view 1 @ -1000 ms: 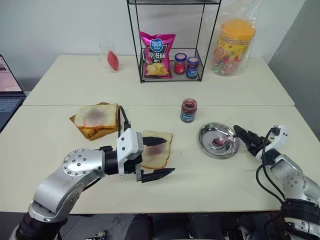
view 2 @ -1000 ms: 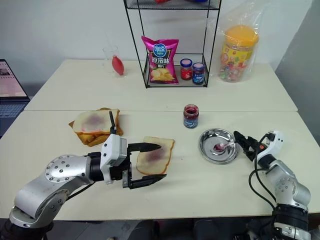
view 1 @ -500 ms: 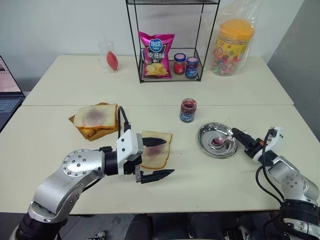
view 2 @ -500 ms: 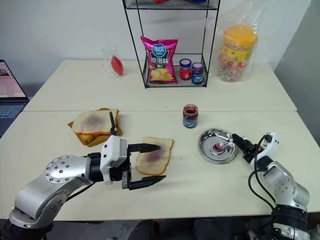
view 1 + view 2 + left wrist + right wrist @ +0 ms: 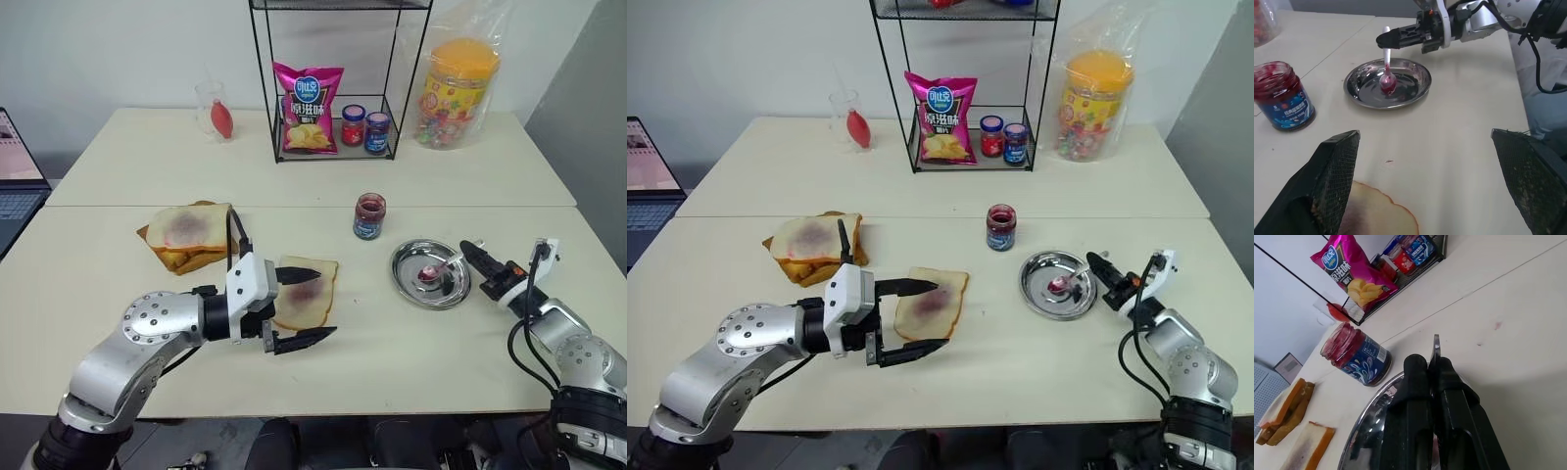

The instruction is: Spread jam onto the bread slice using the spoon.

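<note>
Head views. My right gripper (image 5: 468,251): fingers pressed together on the handle of the spoon (image 5: 441,268), at the right rim of the round steel dish (image 5: 407,286), near the table's (image 5: 392,362) right edge. Spoon bowl, smeared red, rests in the dish. My left gripper (image 5: 306,305): fingers spread wide, holding nothing, one over the bread slice (image 5: 306,304), the other at the slice's near edge. Bread slice lies mid-table, towards the front edge, purplish patch at its centre. Open jam jar (image 5: 369,215) stands behind the dish, apart from it. Toast stack (image 5: 188,235) sits left of the slice.

Left wrist view. Two black fingers (image 5: 1332,171) far apart; a corner of the bread slice (image 5: 1376,215) lies between them. Beyond: jam jar (image 5: 1282,100), dish (image 5: 1364,93), spoon (image 5: 1387,73) pinched by my right gripper (image 5: 1382,41).

Right wrist view. Fingers (image 5: 1415,401) shut tight, the spoon's thin handle (image 5: 1435,348) standing out between their tips. Jam jar (image 5: 1356,353), dish rim (image 5: 1371,411), bread slice (image 5: 1305,450) beyond.
</note>
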`<control>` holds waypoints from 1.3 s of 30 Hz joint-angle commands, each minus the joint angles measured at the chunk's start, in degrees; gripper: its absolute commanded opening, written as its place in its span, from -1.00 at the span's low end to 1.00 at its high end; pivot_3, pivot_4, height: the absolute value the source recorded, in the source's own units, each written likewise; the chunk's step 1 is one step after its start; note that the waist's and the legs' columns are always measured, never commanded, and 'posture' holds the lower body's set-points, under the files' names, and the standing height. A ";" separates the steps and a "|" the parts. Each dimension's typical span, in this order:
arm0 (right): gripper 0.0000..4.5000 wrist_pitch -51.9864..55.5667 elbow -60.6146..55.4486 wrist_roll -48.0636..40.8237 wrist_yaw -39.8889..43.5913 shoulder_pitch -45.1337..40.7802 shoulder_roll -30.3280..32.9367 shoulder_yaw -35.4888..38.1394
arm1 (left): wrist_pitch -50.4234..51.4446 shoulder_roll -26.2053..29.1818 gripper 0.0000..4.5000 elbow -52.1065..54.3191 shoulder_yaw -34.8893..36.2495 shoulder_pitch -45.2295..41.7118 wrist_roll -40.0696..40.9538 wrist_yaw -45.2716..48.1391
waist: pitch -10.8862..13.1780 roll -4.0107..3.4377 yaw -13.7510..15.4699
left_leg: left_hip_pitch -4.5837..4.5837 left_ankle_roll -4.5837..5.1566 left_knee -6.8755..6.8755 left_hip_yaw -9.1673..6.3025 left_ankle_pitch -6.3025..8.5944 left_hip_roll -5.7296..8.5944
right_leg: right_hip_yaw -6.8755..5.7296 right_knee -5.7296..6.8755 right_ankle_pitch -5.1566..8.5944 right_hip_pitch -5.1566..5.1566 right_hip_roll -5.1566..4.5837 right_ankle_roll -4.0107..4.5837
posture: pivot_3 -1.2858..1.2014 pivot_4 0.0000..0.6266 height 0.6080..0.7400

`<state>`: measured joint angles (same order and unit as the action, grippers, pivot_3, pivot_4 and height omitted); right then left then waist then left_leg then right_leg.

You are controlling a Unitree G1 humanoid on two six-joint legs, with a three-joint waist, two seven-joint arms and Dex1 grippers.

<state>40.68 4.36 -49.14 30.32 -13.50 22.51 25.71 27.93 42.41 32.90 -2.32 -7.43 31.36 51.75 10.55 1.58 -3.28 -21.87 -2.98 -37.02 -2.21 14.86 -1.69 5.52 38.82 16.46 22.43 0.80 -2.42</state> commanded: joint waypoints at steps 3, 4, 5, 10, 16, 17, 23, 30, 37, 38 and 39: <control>-0.99 2.70 -9.01 -3.99 -0.32 -2.14 2.98 1.04 | -0.99 -1.78 1.00 -0.58 3.50 -0.50 0.08 -3.08 | 0.02 -0.03 0.03 | -0.03 0.00 0.02 0.01 0.00 0.00 | 0.01 0.00 0.00 0.04 0.00 0.00 | 0.03 -0.52 1.00; -0.99 3.28 -10.66 -4.71 -0.38 -2.72 3.58 0.86 | -0.89 -2.09 1.00 -0.81 3.94 -0.58 -0.02 -3.70 | 0.03 -0.04 0.02 | -0.06 0.00 0.02 0.00 0.00 0.00 | 0.01 0.00 0.00 0.08 0.00 0.00 | 0.03 -0.52 1.00; -0.99 3.77 -12.17 -5.23 -0.48 -3.52 4.13 0.62 | -0.93 -2.40 1.00 -1.20 4.28 -0.75 -0.30 -4.38 | 0.04 -0.06 -0.03 | -0.10 0.00 0.02 0.01 0.00 0.00 | 0.01 0.02 0.00 0.14 0.00 0.00 | 0.03 -0.52 1.00; -0.99 4.60 -20.19 -5.08 -0.76 -11.27 6.69 -4.43 | -0.70 -5.26 1.00 -3.66 6.86 -2.64 -1.06 -9.62 | 0.06 -0.09 -0.12 | -0.12 0.00 0.02 0.01 0.00 -0.01 | 0.02 0.07 0.00 0.21 0.01 0.00 | 0.03 -0.52 1.00; -0.99 -2.03 -16.76 4.31 -0.13 -24.29 5.64 -13.38 | 0.65 -6.17 1.00 -3.92 9.21 -3.22 -0.03 -11.81 | 0.06 -0.09 -0.01 | -0.26 0.00 0.03 0.00 0.00 -0.01 | 0.00 0.03 0.00 0.31 0.01 0.00 | 0.03 -0.52 1.00; -0.99 -2.75 -15.52 5.15 -0.09 -25.56 5.25 -13.95 | 0.46 -6.24 1.00 -3.92 9.19 -3.33 -0.08 -11.84 | 0.06 -0.08 0.01 | -0.37 0.00 0.01 0.02 0.00 0.00 | 0.01 0.05 -0.01 0.41 -0.01 0.00 | 0.03 -0.52 1.00; -0.99 -11.02 -5.37 13.92 4.29 -31.47 3.87 -19.38 | 1.03 -6.53 1.00 -2.88 7.77 -3.33 0.18 -11.30 | 0.05 -0.08 0.22 | -0.91 -0.01 -0.03 -0.06 -0.01 0.00 | -0.10 0.07 -0.22 0.88 -0.05 0.26 | 0.03 -0.52 1.00; -0.99 -19.91 1.45 23.00 8.67 -32.93 2.60 -25.09 | 1.63 -7.01 1.00 -1.17 7.69 -3.86 0.87 -11.82 | 0.05 -0.08 0.20 | -0.96 -0.01 -0.03 -0.07 -0.01 -0.01 | -0.13 0.10 -0.23 0.94 -0.08 0.27 | 0.03 -0.52 1.00; -0.99 -26.78 5.50 29.33 11.96 -32.42 1.41 -28.78 | 2.35 -6.42 1.00 -0.50 7.92 -3.42 1.00 -11.99 | 0.05 -0.08 0.16 | -0.94 -0.01 -0.06 -0.10 -0.01 0.00 | -0.15 0.17 -0.24 0.94 -0.08 0.27 | 0.03 -0.52 1.00; -0.99 -28.12 6.29 30.81 12.01 -32.41 1.42 -29.43 | 2.36 -6.32 1.00 -0.52 8.04 -3.34 0.97 -11.92 | 0.05 -0.08 0.15 | -0.94 -0.01 -0.06 -0.10 -0.01 0.00 | -0.15 0.17 -0.24 0.94 -0.08 0.27 | 0.03 -0.52 1.00; -0.99 -29.50 7.05 32.04 12.30 -32.43 1.49 -30.02 | 2.32 -6.23 1.00 -0.61 8.12 -3.29 0.87 -11.83 | 0.05 -0.08 0.15 | -0.94 -0.01 -0.06 -0.10 -0.01 0.00 | -0.15 0.17 -0.24 0.94 -0.08 0.27 | 0.03 -0.52 1.00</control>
<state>15.13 11.21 -19.61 41.72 -45.25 23.72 -3.79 30.69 35.62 30.26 4.71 -10.74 31.57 39.83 10.61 1.50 -3.13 -22.81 -2.99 -37.08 -2.31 14.85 -1.69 5.36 38.99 16.22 23.38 0.72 -2.15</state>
